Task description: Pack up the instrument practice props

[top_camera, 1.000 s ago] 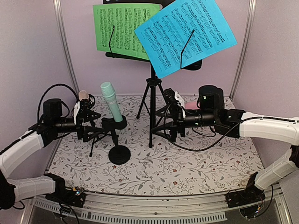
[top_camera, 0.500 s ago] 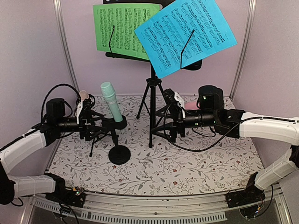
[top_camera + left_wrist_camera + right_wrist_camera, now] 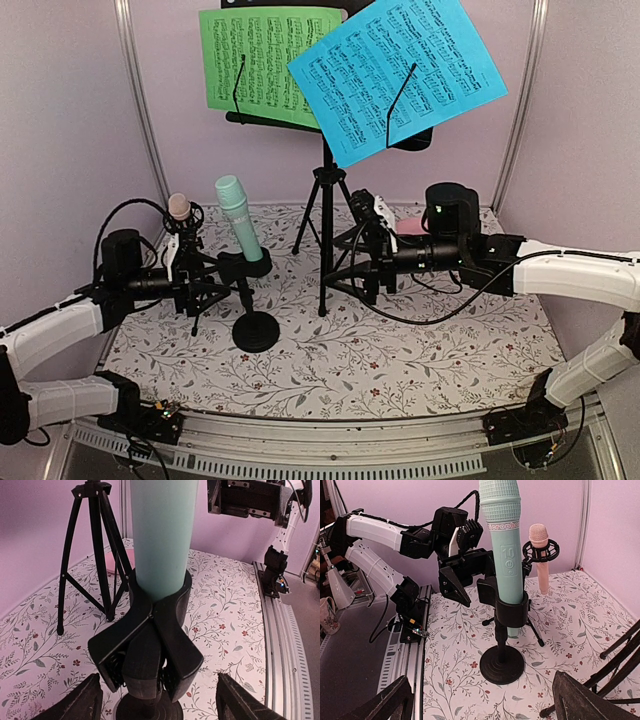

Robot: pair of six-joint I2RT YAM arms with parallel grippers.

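Note:
A mint-green toy microphone [image 3: 238, 218] stands tilted in a black clip [image 3: 150, 640] on a round-based support [image 3: 255, 331]. My left gripper [image 3: 197, 277] is open just left of that clip. Its fingers [image 3: 75, 702] flank the clip's rear wings without touching. A pale-pink microphone [image 3: 179, 208] sits in a small tripod mount behind the left gripper. The music desk holds a green page [image 3: 262, 62] and a blue page [image 3: 400, 72] on a black tripod [image 3: 324, 225]. My right gripper [image 3: 364, 262] is open beside the tripod pole, holding nothing; its view shows the mint microphone [image 3: 503, 545].
A flat pink straight-edged item lies at the back right behind my right arm. The floral table cover [image 3: 400, 350] is walled by lilac panels at the back and sides. A metal rail [image 3: 330, 440] runs along the near edge.
My left arm has dropped slightly and drawn toward the near edge, so the pink microphone now shows above it. Its jaws have narrowed a little. The right arm has not moved.

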